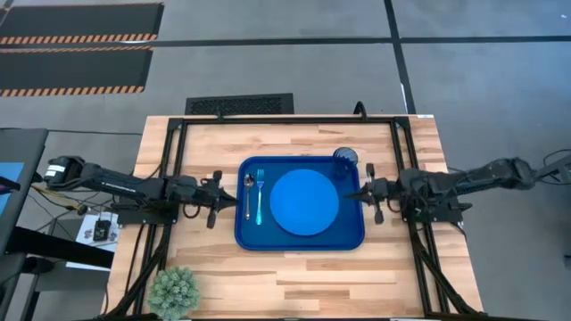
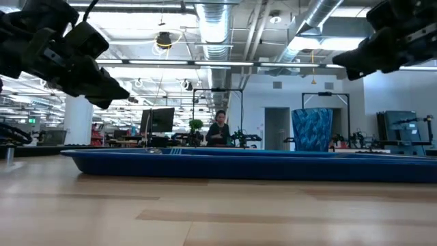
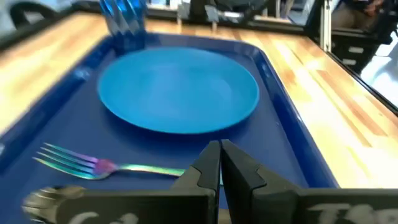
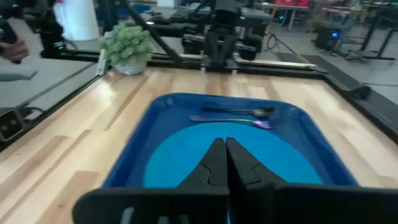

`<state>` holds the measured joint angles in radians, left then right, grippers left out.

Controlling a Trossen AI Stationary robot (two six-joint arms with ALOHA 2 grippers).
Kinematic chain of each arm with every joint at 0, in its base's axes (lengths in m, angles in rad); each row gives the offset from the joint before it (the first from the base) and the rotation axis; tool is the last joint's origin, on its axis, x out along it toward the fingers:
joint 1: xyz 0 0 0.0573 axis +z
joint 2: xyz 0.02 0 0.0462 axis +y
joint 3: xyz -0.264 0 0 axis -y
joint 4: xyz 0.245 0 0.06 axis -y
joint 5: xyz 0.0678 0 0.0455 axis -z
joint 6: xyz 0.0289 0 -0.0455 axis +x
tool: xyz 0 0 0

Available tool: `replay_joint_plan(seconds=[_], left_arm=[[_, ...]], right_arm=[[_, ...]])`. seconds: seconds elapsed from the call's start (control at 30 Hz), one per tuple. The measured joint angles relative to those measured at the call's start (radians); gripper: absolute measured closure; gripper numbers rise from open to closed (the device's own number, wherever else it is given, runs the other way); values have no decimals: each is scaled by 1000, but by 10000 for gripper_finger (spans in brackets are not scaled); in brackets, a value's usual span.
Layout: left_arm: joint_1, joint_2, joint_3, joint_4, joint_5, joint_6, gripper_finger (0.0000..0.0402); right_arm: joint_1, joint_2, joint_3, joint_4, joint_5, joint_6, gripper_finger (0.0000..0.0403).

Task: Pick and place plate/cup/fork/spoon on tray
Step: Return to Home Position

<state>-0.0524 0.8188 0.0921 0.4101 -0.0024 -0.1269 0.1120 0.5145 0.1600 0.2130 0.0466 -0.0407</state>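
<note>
The dark blue tray (image 1: 299, 239) lies in the middle of the table. On it are the bright blue plate (image 1: 304, 202) in the middle, the dark blue cup (image 1: 345, 159) at its far right corner, and the fork (image 1: 260, 194) and spoon (image 1: 248, 192) side by side along its left side. My left gripper (image 1: 219, 198) is shut and empty, raised just left of the tray; the fork (image 3: 93, 164) lies ahead of it. My right gripper (image 1: 368, 194) is shut and empty, raised just right of the tray, over its edge (image 4: 134, 155).
A small green potted plant (image 1: 173, 291) stands at the table's near left corner. Black frame rails (image 1: 169, 160) run along the table's left, right and far sides. Bare wood shows in front of the tray. A person (image 2: 219, 130) sits far off in the room.
</note>
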Motion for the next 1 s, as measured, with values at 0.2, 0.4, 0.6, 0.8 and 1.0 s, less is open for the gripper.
replay_joint_plan(seconds=[0.2,0.4,0.6,0.8,1.0], left_arm=[[82,-119,-38,14,29,54,401],[127,-276,-81,4,50,73,401],[147,-442,-81,-148,50,84,401],[162,-629,-82,-294,44,91,401],[161,-820,-82,-382,-10,105,401]], right_arm=[[-160,-113,-40,-19,-106,-19,401],[-226,-276,-134,-1,-156,-9,401],[-227,-425,-151,-103,-151,-10,401],[-225,-512,-152,-170,-122,-13,401],[-224,-514,-152,-180,-108,-6,401]])
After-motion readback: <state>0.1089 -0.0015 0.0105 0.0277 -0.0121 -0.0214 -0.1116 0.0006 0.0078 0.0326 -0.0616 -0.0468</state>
